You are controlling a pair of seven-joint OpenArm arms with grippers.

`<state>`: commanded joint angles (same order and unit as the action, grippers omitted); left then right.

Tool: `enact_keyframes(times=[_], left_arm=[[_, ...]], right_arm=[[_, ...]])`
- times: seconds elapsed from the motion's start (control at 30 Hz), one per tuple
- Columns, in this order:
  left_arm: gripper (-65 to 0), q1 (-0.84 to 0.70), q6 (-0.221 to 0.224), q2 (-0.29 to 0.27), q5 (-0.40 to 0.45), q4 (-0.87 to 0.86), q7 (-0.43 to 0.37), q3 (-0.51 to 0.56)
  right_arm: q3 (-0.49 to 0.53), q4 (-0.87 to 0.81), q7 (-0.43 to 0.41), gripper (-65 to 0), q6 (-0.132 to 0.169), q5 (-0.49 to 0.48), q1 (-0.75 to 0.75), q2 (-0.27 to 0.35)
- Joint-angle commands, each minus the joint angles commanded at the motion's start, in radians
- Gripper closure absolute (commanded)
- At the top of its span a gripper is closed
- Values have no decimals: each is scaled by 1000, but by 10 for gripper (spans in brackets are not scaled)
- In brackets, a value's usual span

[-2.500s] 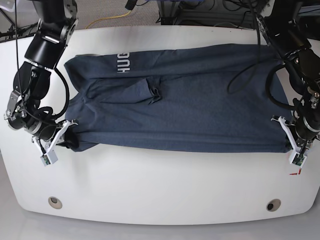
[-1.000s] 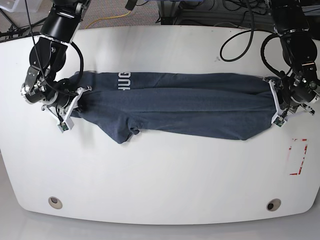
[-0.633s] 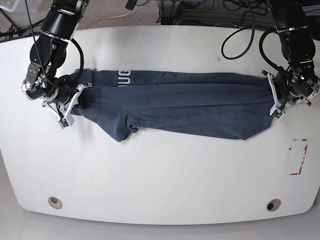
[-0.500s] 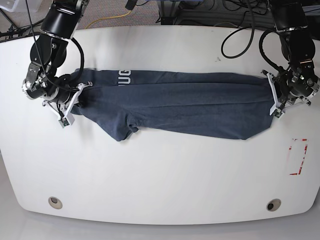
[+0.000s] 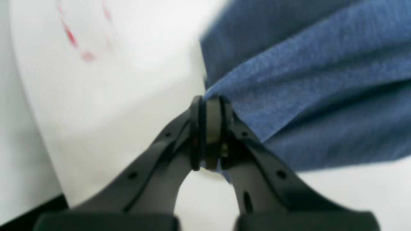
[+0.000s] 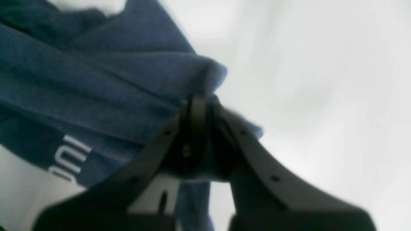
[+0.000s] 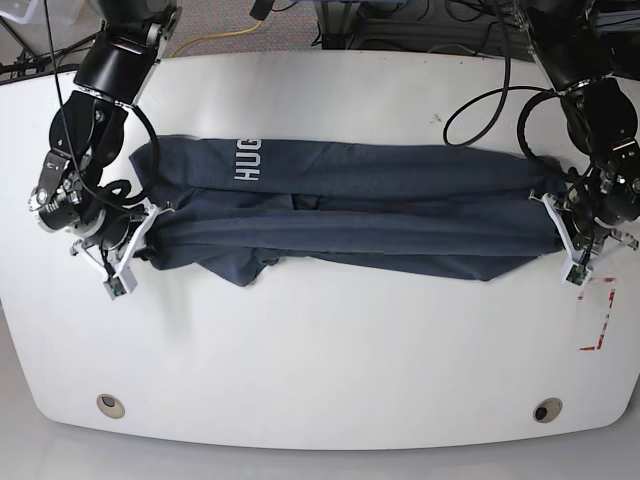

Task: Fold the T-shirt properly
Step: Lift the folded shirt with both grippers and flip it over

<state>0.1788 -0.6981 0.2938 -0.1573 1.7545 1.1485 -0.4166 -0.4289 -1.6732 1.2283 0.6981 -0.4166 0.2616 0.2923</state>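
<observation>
Both ends of the T-shirt (image 7: 370,215) are pinched: left tool (image 5: 207,128) and right tool (image 6: 199,134) clamped on bunched edges. Bare counter (image 7: 320,360) is seen below the cloth.

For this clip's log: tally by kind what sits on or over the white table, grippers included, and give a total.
T-shirt: 1
Grippers: 2, the left gripper and the right gripper, each shut on the T-shirt
Red tape outline: 1
Round holes in the table: 2, one and another
Total: 6
</observation>
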Motion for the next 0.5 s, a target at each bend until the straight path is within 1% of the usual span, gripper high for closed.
enact_keyframes(times=[0.2, 0.3, 0.4, 0.5], left_arm=[[0, 120, 0, -3, 0, -5, 0, 6], [0, 170, 0, -37, -2, -2, -2, 5], [0, 218, 2, -43, -3, 0, -2, 5], [0, 276, 36, -44, -5, 0, -2, 0]], right_arm=[[3, 12, 0, 0, 0, 6, 150, 5], [34, 71, 0, 0, 0, 8, 242, 8], [68, 137, 0, 0, 0, 8, 319, 32], [97, 201, -14, 0, 0, 8, 416, 40]])
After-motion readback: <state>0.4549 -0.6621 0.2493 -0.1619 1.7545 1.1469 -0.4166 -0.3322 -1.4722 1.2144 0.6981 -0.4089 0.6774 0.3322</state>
